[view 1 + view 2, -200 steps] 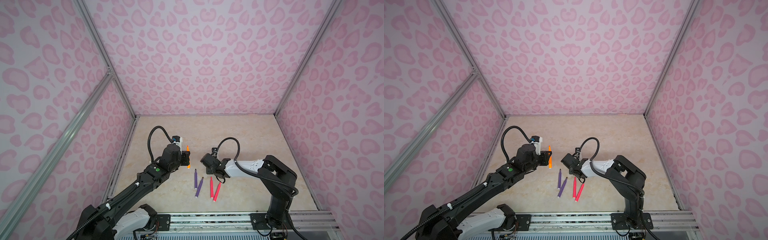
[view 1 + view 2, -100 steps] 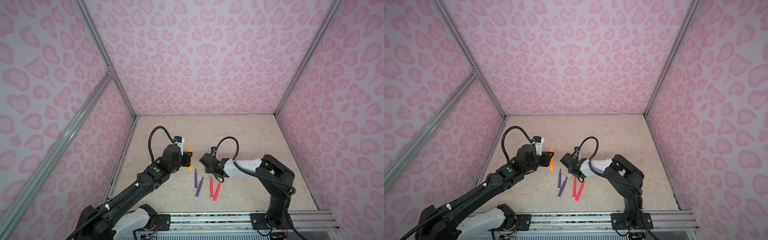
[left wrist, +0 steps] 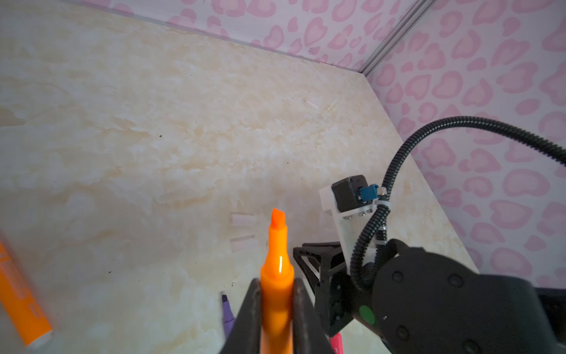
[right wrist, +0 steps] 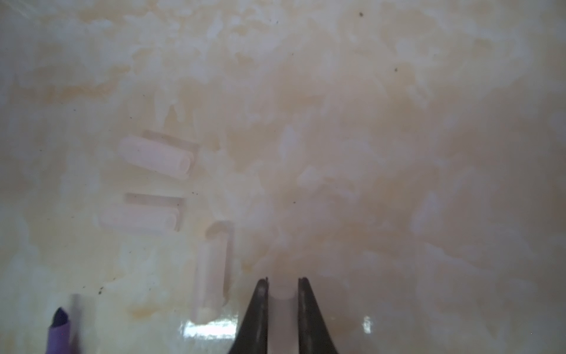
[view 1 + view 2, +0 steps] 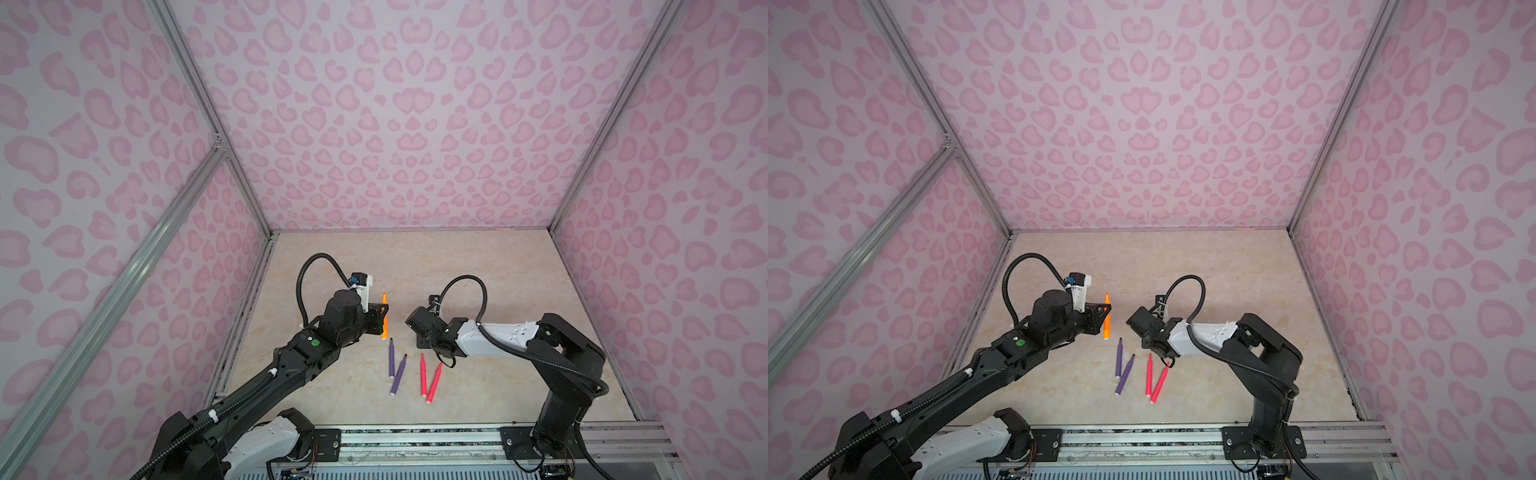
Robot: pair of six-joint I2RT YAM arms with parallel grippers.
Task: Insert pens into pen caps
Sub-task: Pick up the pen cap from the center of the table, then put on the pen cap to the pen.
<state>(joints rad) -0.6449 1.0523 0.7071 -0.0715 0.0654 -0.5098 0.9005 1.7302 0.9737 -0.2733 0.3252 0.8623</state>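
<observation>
Since a second ago the left arm has carried its orange pen (image 5: pixel 385 309) a little toward the middle of the table (image 5: pixel 457 257), while the right arm has hardly shifted; the left gripper (image 5: pixel 383 318) is clamped on that pen's barrel, lifted off the table, with the chisel tip sticking out past the fingers and pointing toward the back wall (image 5: pixel 415 124) in both top views; the left wrist view shows the same grip, the pen (image 3: pixel 277 266) pinched tight between the two dark fingers of the gripper (image 3: pixel 277 306).

The right gripper (image 4: pixel 282 285) sits low over the table, its jaws narrow and closed on a clear cap (image 4: pixel 282 292), which shows as a pale stub between the fingertips; in a top view this gripper (image 5: pixel 411 326) faces the orange pen, near it but apart.

Three loose caps (image 4: pixel 156 156) (image 4: pixel 141 219) (image 4: pixel 211 269) lie flat on the table just beside the right gripper, faint against the beige; two of them (image 3: pixel 243 220) also show in the left wrist view, beyond the orange tip.

Two purple pens (image 5: pixel 391 359) and two pink-red pens (image 5: pixel 423 374) lie uncapped on the table nearer the robot bases, side by side, tips toward the back; a second orange pen (image 3: pixel 21 300) shows blurred at the edge of the left wrist view.
</observation>
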